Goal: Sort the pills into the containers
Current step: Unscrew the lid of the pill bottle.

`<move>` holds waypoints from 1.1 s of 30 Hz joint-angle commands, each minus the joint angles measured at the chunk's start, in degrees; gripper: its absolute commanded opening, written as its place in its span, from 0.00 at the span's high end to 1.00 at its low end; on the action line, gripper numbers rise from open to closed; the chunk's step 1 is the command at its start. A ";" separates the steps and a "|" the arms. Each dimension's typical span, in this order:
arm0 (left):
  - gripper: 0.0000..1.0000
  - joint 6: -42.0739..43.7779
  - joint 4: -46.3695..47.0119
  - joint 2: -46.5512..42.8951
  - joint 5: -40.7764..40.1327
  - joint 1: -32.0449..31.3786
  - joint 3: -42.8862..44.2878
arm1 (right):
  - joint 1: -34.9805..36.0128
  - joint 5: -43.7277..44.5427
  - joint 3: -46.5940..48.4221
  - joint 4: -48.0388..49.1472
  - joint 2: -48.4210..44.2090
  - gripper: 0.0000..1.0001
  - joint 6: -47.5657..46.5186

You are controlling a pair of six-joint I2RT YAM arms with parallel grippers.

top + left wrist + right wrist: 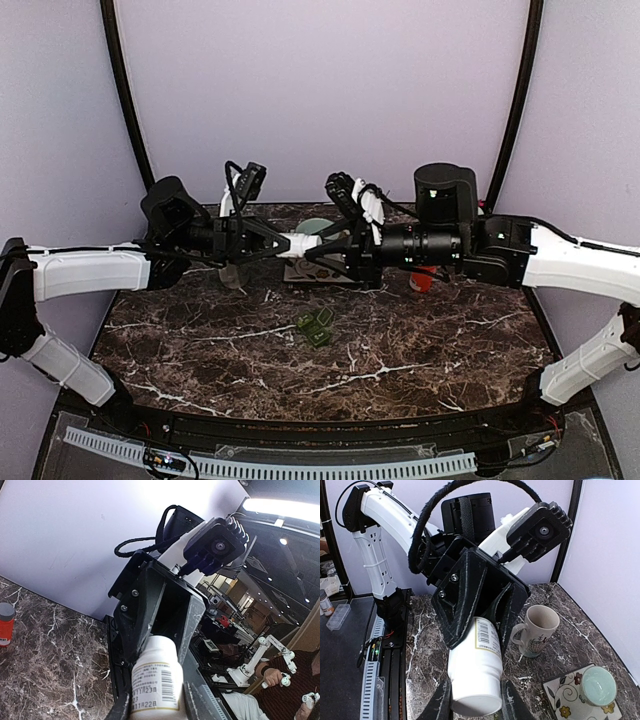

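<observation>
— Where is the pill box sitting right now?

— I'm seeing the pill box (314, 326) lying on the marble table (200, 350), about the middle. It's nearer the arm bases than both grippers and well apart from them. It's showing as a small dark green plastic strip of square compartments, lying at a slant (too small in the top view for me to tell how its lids are standing).

— And what are the tools doing?

— I'm holding a white bottle (475, 675) in the air over the far half of the table. The left gripper (283, 245) is pinching one end and the right gripper (320, 250) is pinching the other, so the two are meeting nose to nose. In the right wrist view the bottle's barcode label is showing just above my black fingers (439, 707).

— Anything else around it?

— A mug (537, 630) is standing upright just left of a flowered tile (565, 705), and a pale green bowl (597, 686) is resting on that tile. An orange bottle (422, 279) is peeking out from under the right arm.
</observation>
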 commanded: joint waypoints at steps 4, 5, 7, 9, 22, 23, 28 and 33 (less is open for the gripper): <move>1.00 -5.11 9.53 -0.74 2.04 -0.32 -1.09 | 0.68 2.86 2.89 -3.08 1.01 0.88 -2.79; 1.00 -5.34 9.87 -0.74 2.02 -0.37 -1.19 | 0.69 2.96 3.08 -3.40 1.12 0.87 -3.01; 1.00 -5.46 10.05 -0.84 2.18 -0.32 -1.39 | 0.84 3.27 3.39 -3.72 1.21 0.87 -3.29; 1.00 -5.55 10.18 -0.83 2.16 -0.38 -1.71 | 0.84 3.81 3.58 -3.96 1.25 0.87 -3.56; 1.00 -5.86 10.23 -1.53 2.54 -0.36 -2.60 | 0.95 5.57 5.54 -6.94 1.50 0.83 -5.64; 1.00 -5.86 10.23 -1.58 2.50 -0.32 -2.59 | 0.95 5.44 5.73 -7.13 1.62 0.82 -5.68; 1.00 -5.78 10.23 -1.54 2.50 -0.35 -2.49 | 0.95 5.30 6.14 -7.15 1.78 0.74 -5.69; 1.00 -5.84 10.40 -1.45 2.57 -0.36 -2.47 | 0.95 5.41 6.15 -7.18 1.83 0.71 -5.69</move>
